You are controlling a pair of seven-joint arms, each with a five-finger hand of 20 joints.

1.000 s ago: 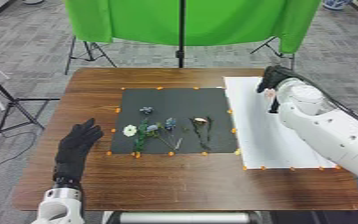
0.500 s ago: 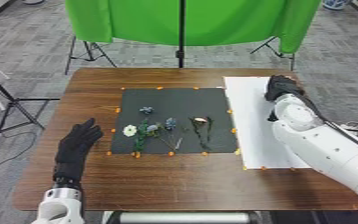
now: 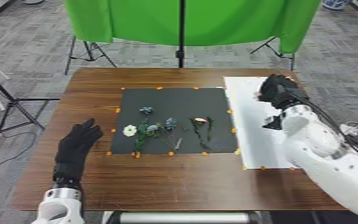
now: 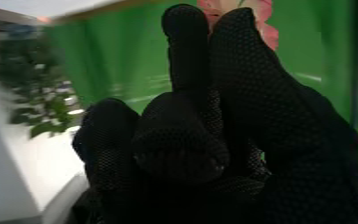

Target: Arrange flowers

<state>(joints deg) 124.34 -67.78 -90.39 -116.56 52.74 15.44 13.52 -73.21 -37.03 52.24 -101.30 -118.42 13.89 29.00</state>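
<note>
In the head view my right hand [image 3: 278, 91] is over the far part of the white sheet [image 3: 254, 135]. The right wrist view has my right hand [image 4: 255, 85] part open around a pink flower [image 4: 264, 30], pinched between its fingertips. My left hand [image 3: 78, 139] is open above the table's left side, apart from the flowers. On the dark mat [image 3: 162, 97] lie a white flower [image 3: 129, 130], a small blue flower [image 3: 146, 110], another blue flower [image 3: 170, 123], green foliage [image 3: 140, 143] and a pink-and-white flower [image 3: 199, 120] with dark stems.
Orange markers [image 3: 118, 110] line the mat and sheet edges. The brown table [image 3: 193, 185] extends in front of both. Behind it hangs a green cloth [image 3: 140, 22] on a stand, with a pole [image 3: 181, 45] in front.
My right hand has turned over the far end of the white sheet, and its forearm has swung round toward the front. The left hand and the flowers on the mat have stayed put.
</note>
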